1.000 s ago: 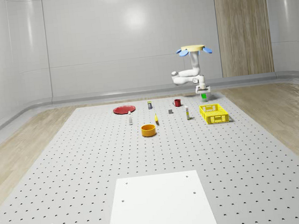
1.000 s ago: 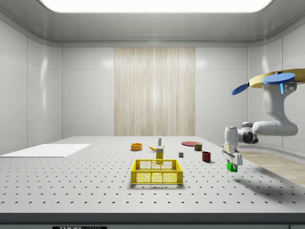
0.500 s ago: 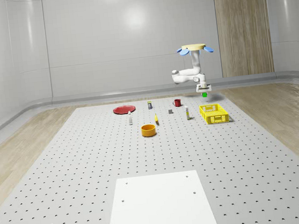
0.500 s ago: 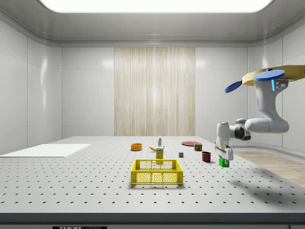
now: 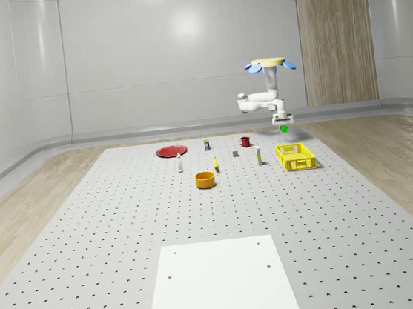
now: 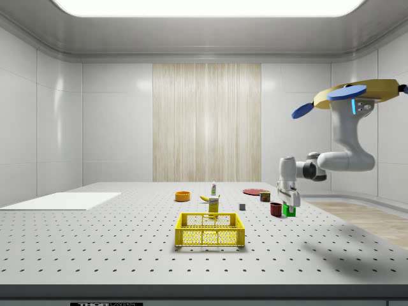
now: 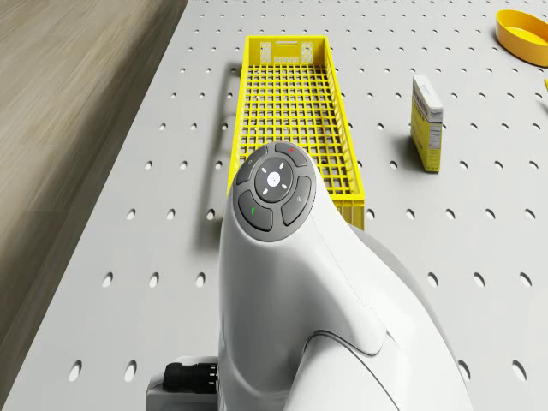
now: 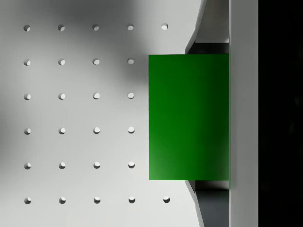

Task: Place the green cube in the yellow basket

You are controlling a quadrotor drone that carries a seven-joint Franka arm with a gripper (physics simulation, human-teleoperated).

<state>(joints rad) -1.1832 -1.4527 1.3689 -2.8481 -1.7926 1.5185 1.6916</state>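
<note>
above the far right part of the perforated bench (image 5: 126,231), as the whole-scene view has it, the drone (image 5: 270,64) hovers with its yellow disc body and blue rotor blades well clear of the surface. its white arm (image 6: 338,159) drops from the body, elbows out sideways and then turns down to the jaws, which hang in the air with nothing under them but bare bench. the jaws (image 6: 289,208) are pinching the green cube (image 6: 289,210); in the wrist view the green cube (image 8: 188,117) sits flat against a pale finger (image 8: 242,113) on one side.

the cube is off the bench, held aloft just behind the yellow basket (image 5: 295,156) in the whole-scene view, and to the side view's right of the basket (image 6: 210,229), not yet over it. in the side view the cube appears just beside a small dark red cup (image 6: 275,209), though how far apart they are in depth i cannot tell. from the drone's own camera the arm's grey joint cap (image 7: 272,186) shows in front of the near end of the long mesh basket (image 7: 291,103).

elsewhere on the bench stand an orange bowl (image 5: 205,179), a red plate (image 5: 171,151), a yellow box (image 7: 427,122) near the basket, and a white mat (image 5: 220,283) at the near end.
</note>
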